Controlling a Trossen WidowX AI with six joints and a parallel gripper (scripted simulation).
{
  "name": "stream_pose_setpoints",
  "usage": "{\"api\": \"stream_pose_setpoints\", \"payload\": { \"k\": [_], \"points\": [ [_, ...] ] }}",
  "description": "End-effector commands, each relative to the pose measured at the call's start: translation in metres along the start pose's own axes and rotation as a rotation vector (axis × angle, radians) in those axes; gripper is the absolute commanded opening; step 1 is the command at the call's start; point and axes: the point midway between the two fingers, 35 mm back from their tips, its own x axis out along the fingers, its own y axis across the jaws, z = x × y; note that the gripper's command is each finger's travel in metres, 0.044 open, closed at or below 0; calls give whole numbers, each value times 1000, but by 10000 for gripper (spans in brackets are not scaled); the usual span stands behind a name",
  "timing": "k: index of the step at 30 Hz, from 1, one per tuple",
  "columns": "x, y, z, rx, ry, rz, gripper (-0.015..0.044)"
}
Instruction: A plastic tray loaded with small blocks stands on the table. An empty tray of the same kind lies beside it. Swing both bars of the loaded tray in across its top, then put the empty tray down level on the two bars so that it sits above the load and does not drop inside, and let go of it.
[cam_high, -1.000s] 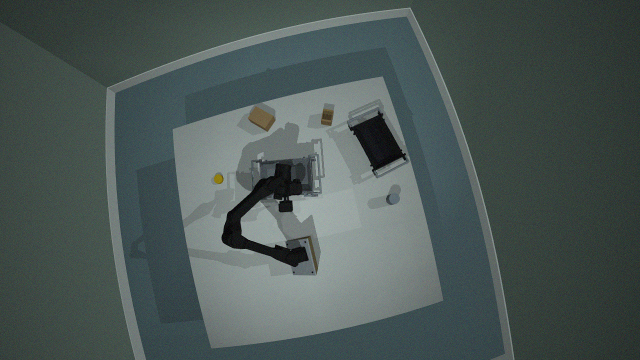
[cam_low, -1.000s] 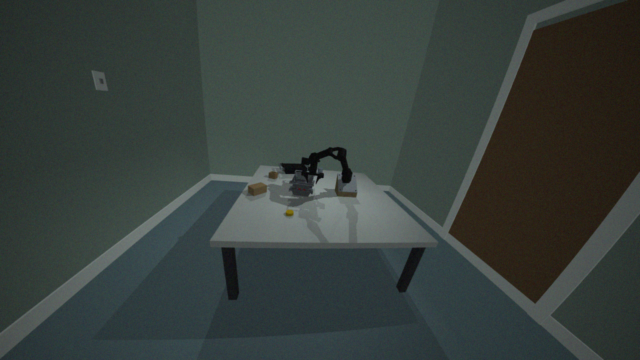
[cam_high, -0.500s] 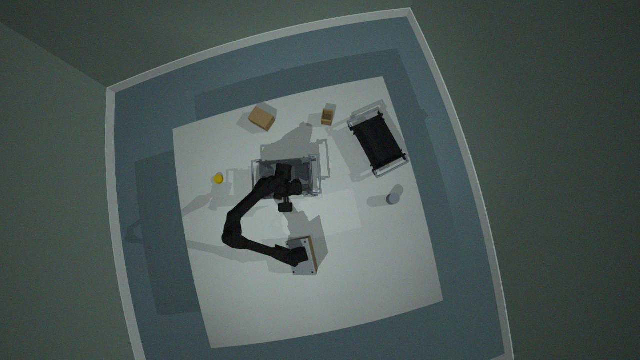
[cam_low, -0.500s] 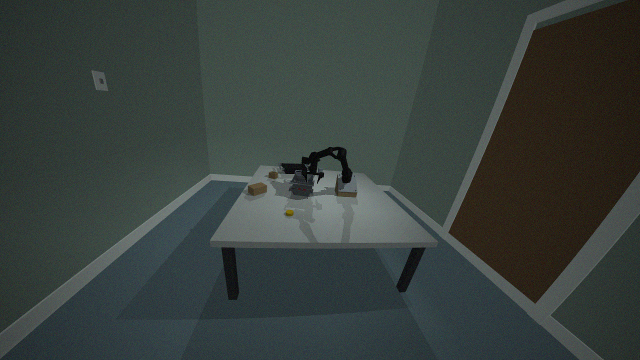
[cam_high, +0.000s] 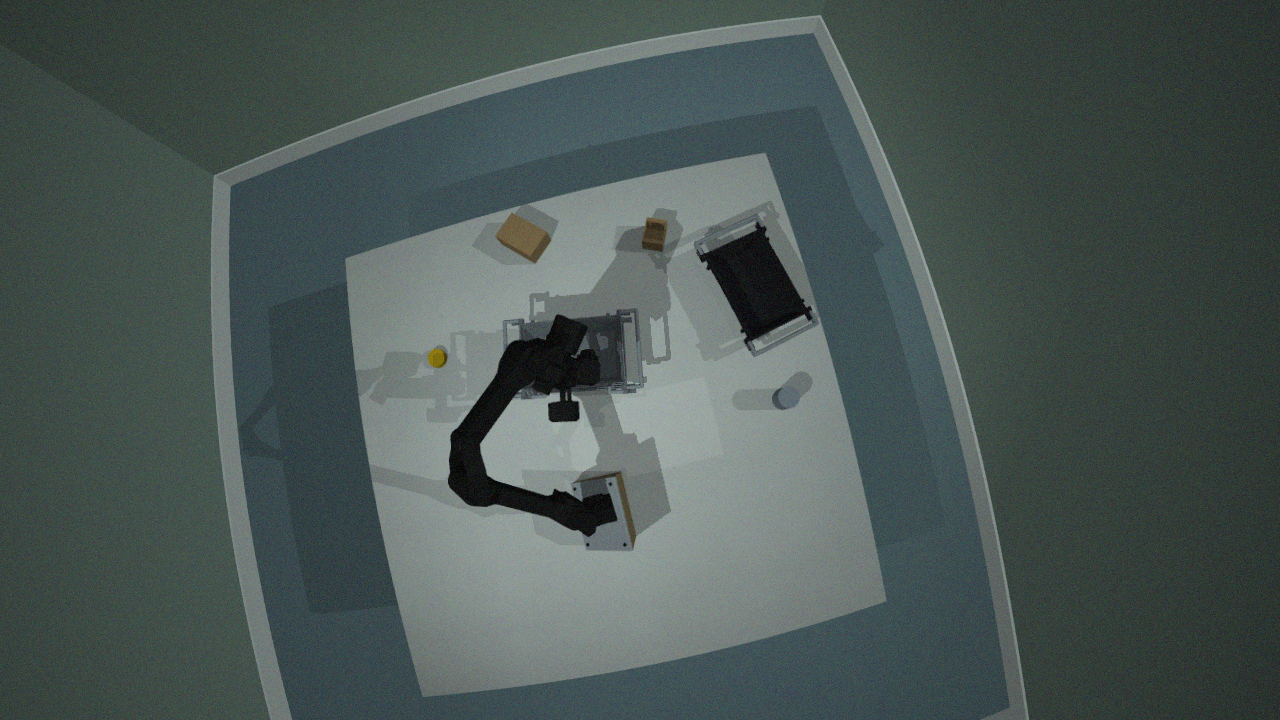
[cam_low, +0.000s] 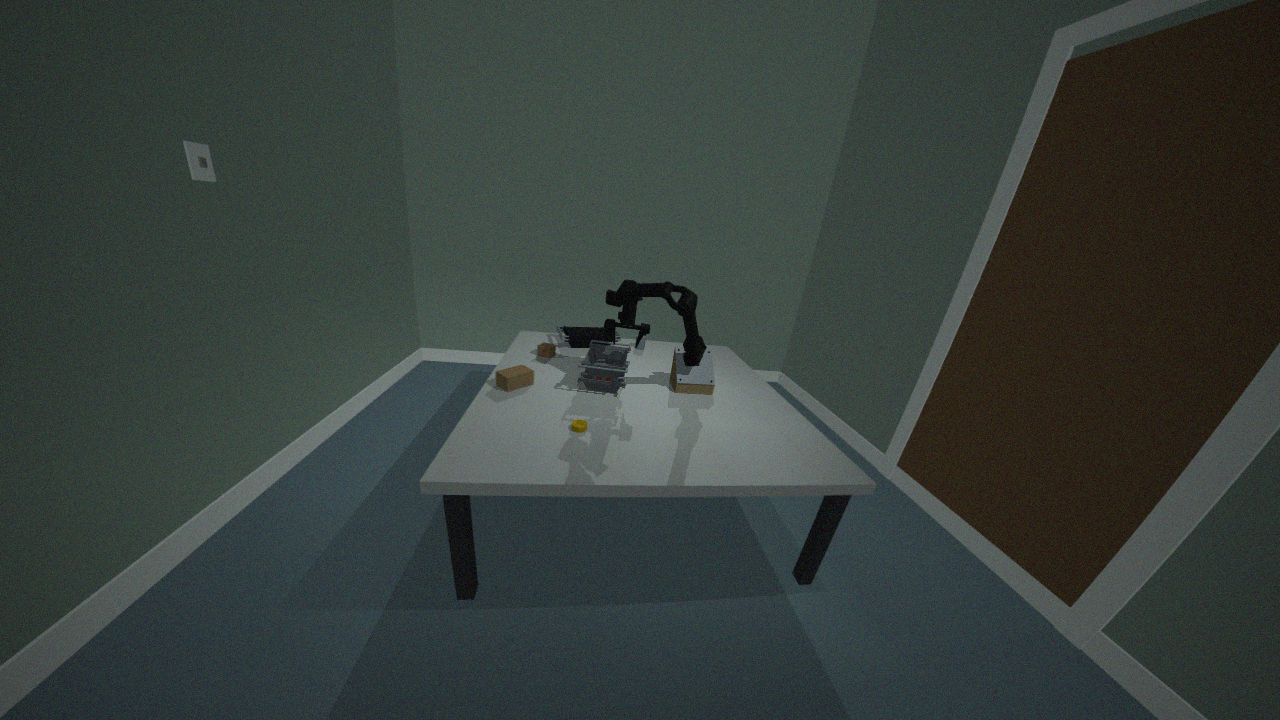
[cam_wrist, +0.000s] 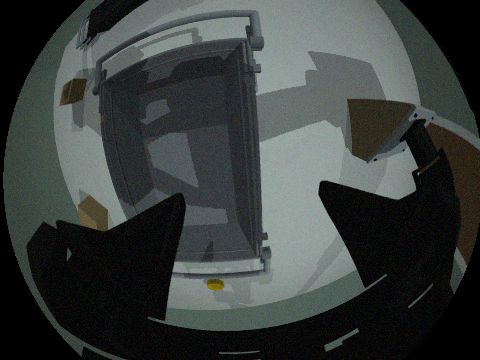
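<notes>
The empty grey tray (cam_high: 620, 353) (cam_low: 606, 355) (cam_wrist: 254, 150) sits on top of the loaded tray (cam_low: 601, 386) and looks about level. Its own bars stand out at its ends. Bits of red load show in the exterior view below the upper tray; the rest of the load is hidden. The loaded tray's bars are mostly covered, and their exact position is hard to tell. My gripper (cam_high: 562, 386) (cam_low: 627, 340) (cam_wrist: 255, 194) is wide open and empty, above the upper tray's long wall on the robot's side, one finger on each side of that wall and clear of it.
A black tray (cam_high: 759, 284) (cam_low: 586, 336) with its bars out stands apart. Also on the table are a wooden block (cam_high: 523, 237) (cam_low: 514, 377), a small open wooden box (cam_high: 655, 231) (cam_low: 546, 350), a yellow disc (cam_high: 436, 358) (cam_low: 579, 426) (cam_wrist: 215, 285) and a grey cylinder (cam_high: 785, 397).
</notes>
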Motion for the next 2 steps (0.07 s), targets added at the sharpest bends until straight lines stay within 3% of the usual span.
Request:
{"api": "stream_pose_setpoints", "payload": {
  "k": [1, 2],
  "points": [
    [-14, -2, -2, -9, -1, -3, 440],
    [-6, -2, 0, -1, 0, 2, 440]
  ]
}}
